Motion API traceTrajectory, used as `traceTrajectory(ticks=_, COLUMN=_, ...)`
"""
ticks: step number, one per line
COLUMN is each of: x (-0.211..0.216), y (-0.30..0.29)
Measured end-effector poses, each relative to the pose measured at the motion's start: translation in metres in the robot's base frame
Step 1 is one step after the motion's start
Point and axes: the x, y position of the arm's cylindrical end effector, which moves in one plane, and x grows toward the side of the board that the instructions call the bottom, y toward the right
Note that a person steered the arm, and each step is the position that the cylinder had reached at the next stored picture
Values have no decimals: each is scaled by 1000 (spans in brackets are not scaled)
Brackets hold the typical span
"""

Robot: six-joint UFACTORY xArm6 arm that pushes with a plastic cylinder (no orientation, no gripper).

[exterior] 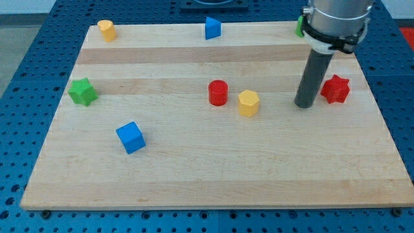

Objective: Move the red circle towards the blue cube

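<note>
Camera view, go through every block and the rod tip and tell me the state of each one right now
my tip: on the board, just left of the red star, touching nothing clearly.
red circle: upright, untouched, beside the yellow hexagon.
blue cube: resting flat, alone.
yellow hexagon: upright.
red star: flat.
green star: flat.
yellow heart: flat.
blue triangle: upright.
green block: mostly hidden by the arm.

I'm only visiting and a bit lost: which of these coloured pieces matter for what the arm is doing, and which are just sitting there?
Part of the job:
red circle
blue cube
my tip, toward the view's right, beside the red star

Just lying about:
yellow hexagon
red star
green star
yellow heart
blue block at the top
green block behind the arm
</note>
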Motion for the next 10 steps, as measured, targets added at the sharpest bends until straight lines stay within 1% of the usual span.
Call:
traceTrajectory(ticks=3, x=-11, y=-65)
traceTrajectory(ticks=5, x=-33, y=-114)
traceTrajectory(ticks=6, x=-36, y=-137)
traceTrajectory(ticks=10, x=-2, y=-232)
